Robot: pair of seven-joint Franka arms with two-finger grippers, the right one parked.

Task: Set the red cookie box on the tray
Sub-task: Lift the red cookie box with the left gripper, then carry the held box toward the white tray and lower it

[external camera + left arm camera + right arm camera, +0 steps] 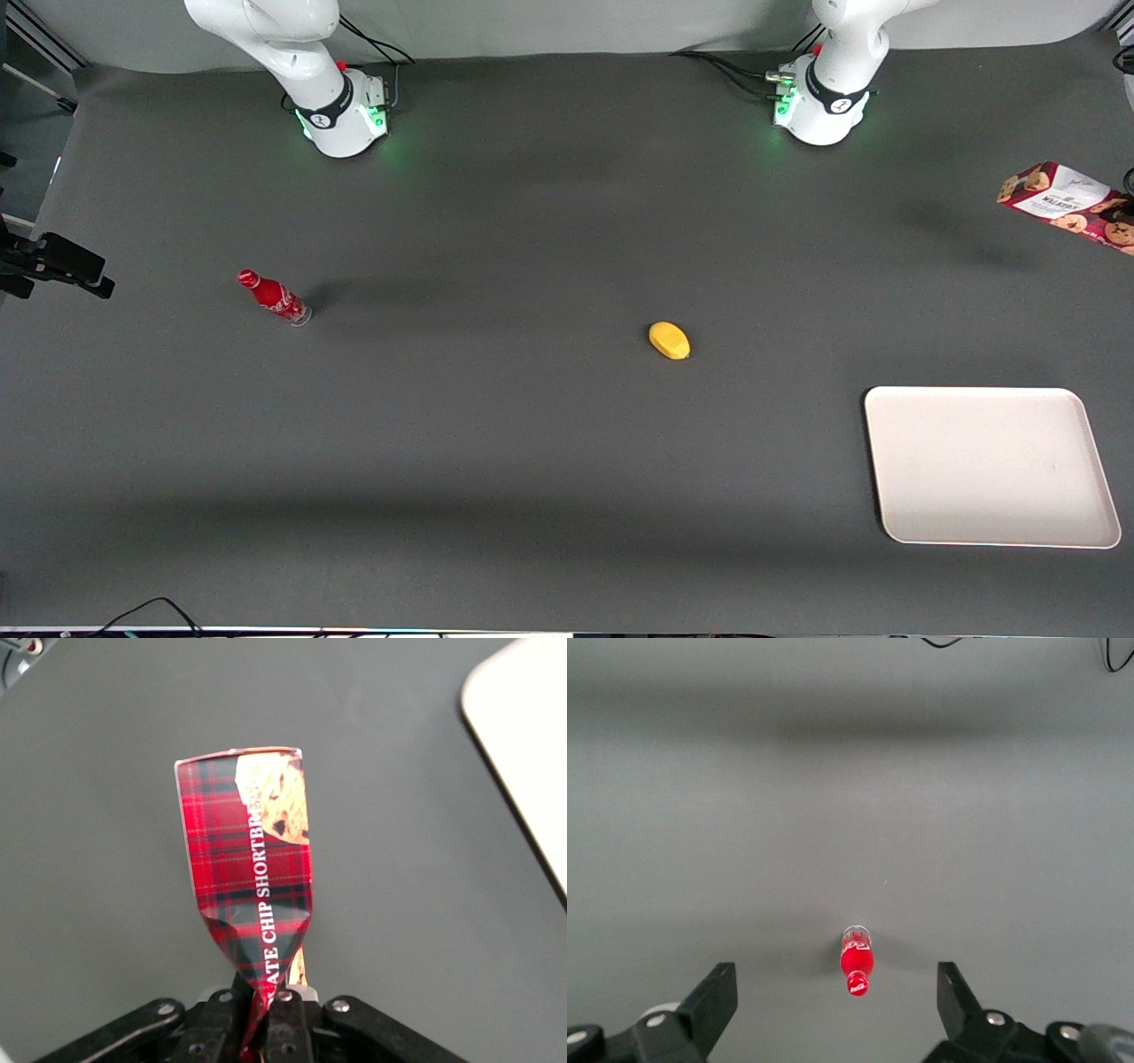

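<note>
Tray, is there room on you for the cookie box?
Yes. The whole tray is bare inside its rim. The end effector, shut on the cookie box, holds it near the tray. The lemon and bottle sit elsewhere.

The red cookie box (252,864), tartan-printed and crumpled at one end, is pinched in the gripper (263,1014) and held aloft; the cream tray (992,465) lies nearer the front camera.

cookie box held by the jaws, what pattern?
Red tartan plaid on the cookie box; left wrist view, gripper clamping it.
</note>
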